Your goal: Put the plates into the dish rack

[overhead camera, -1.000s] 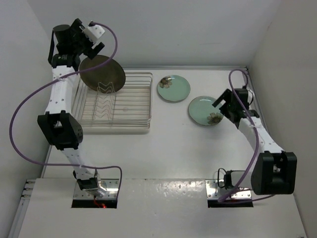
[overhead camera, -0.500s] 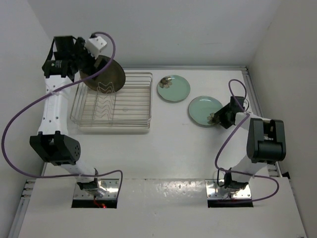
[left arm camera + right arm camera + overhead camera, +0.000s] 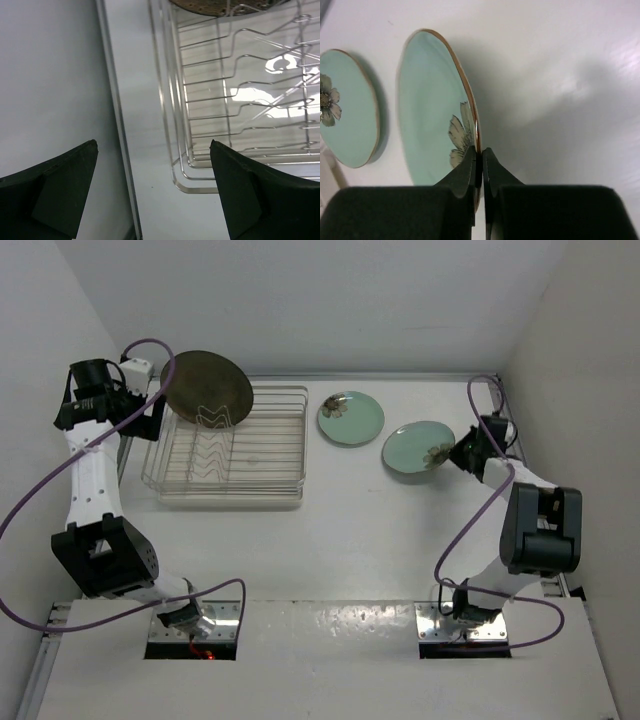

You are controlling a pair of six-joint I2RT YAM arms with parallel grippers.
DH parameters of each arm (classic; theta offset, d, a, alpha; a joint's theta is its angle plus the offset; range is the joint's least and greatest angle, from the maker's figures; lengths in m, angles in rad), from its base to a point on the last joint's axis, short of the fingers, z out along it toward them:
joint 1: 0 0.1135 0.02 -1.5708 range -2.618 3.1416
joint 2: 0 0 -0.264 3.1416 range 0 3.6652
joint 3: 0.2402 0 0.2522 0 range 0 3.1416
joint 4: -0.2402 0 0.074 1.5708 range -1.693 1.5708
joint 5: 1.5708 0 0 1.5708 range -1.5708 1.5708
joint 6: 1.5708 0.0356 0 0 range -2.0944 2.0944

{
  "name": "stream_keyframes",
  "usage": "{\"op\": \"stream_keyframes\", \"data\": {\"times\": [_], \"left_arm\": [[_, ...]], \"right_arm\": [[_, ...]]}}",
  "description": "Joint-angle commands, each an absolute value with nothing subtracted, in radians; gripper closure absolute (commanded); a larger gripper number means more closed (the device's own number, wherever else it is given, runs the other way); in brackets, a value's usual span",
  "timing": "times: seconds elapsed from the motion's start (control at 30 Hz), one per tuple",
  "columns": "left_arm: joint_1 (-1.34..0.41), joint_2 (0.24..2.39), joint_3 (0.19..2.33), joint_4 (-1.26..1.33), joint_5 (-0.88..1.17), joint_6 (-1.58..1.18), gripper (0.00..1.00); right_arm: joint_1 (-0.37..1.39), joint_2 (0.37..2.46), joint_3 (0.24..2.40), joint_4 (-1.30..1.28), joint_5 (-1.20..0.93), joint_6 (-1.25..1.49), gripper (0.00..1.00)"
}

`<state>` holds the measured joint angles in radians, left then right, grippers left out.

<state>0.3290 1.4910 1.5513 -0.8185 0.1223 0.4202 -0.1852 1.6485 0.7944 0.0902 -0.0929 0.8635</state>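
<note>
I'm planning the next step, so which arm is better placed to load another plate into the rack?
Right. The right gripper is shut on the rim of the nearer green plate; the left gripper hangs open and empty beside the dish rack.

Bright even overhead light; soft shadows; white glare on dish rack [image 3: 235, 115] base.

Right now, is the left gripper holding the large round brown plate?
No, the left gripper hangs open beside the silver wire dish rack; the brown plate stands inside.
</note>
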Motion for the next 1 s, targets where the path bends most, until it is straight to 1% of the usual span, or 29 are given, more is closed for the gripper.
{"op": "stream_keyframes", "data": {"times": [0.0, 0.03, 0.07, 0.17, 0.27, 0.3, 0.4, 0.43, 0.47, 0.5, 0.57, 0.6, 0.63, 0.67, 0.7, 0.73, 0.8, 0.83, 0.93, 0.97], "left_arm": [[0.351, 1.448, 1.511, -0.730, 0.086, 0.379, 0.01], [0.363, 1.457, 1.499, -0.718, 0.069, 0.379, 0.01], [0.364, 1.457, 1.476, -0.707, 0.036, 0.390, 0.01], [0.364, 1.466, 1.456, -0.678, 0.014, 0.399, 0.01], [0.364, 1.466, 1.469, -0.678, 0.058, 0.411, 0.01], [0.364, 1.477, 1.485, -0.678, 0.092, 0.411, 0.01], [0.333, 1.486, 1.540, -0.693, 0.110, 0.448, 0.01], [0.319, 1.497, 1.552, -0.706, 0.110, 0.448, 0.01], [0.319, 1.508, 1.566, -0.706, 0.110, 0.448, 0.01], [0.319, 1.508, 1.578, -0.718, 0.138, 0.448, 0.01], [0.319, 1.517, 1.615, -0.744, 0.198, 0.462, 0.01], [0.307, 1.517, 1.653, -0.762, 0.300, 0.491, 0.01], [0.293, 1.529, 1.684, -0.794, 0.349, 0.538, 0.01], [0.249, 1.529, 1.718, -0.860, 0.388, 0.630, 0.01], [0.226, 1.542, 1.805, -0.891, 0.461, 0.668, 0.01], [0.204, 1.557, 1.860, -0.920, 0.501, 0.702, 0.01], [0.151, 1.580, 1.972, -0.982, 0.584, 0.768, 0.01], [0.135, 1.594, 2.059, -0.982, 0.665, 0.779, 0.01], [0.057, 1.630, 2.173, -0.982, 0.806, 0.828, 0.01], [0.005, 1.644, 2.186, -0.970, 0.825, 0.839, 0.01]], "right_arm": [[-0.143, 1.513, 0.958, 0.081, 0.038, 0.542, 1.00], [-0.134, 1.503, 0.982, 0.086, 0.050, 0.505, 1.00], [-0.123, 1.487, 1.052, 0.107, 0.067, 0.404, 1.00], [-0.075, 1.485, 1.159, 0.107, 0.077, 0.329, 1.00], [-0.014, 1.491, 1.251, 0.097, 0.095, 0.166, 1.00], [0.038, 1.490, 1.278, 0.109, 0.110, 0.116, 1.00], [0.100, 1.494, 1.342, 0.184, 0.121, 0.011, 1.00], [0.148, 1.499, 1.360, 0.196, 0.121, -0.055, 1.00], [0.164, 1.508, 1.427, 0.207, 0.112, -0.078, 1.00], [0.184, 1.520, 1.442, 0.263, 0.098, -0.150, 1.00], [0.239, 1.537, 1.471, 0.317, -0.028, -0.187, 1.00], [0.253, 1.554, 1.488, 0.392, -0.064, -0.210, 1.00], [0.290, 1.565, 1.526, 0.397, -0.175, -0.216, 1.00], [0.304, 1.587, 1.546, 0.387, -0.210, -0.222, 1.00], [0.325, 1.613, 1.589, 0.370, -0.237, -0.225, 1.00], [0.350, 1.630, 1.618, 0.364, -0.315, -0.224, 1.00], [0.385, 1.649, 1.632, 0.364, -0.368, -0.213, 1.00], [0.412, 1.670, 1.629, 0.382, -0.430, -0.203, 1.00], [0.492, 1.712, 1.621, 0.425, -0.474, -0.166, 1.00], [0.505, 1.720, 1.621, 0.436, -0.489, -0.154, 1.00]]}}
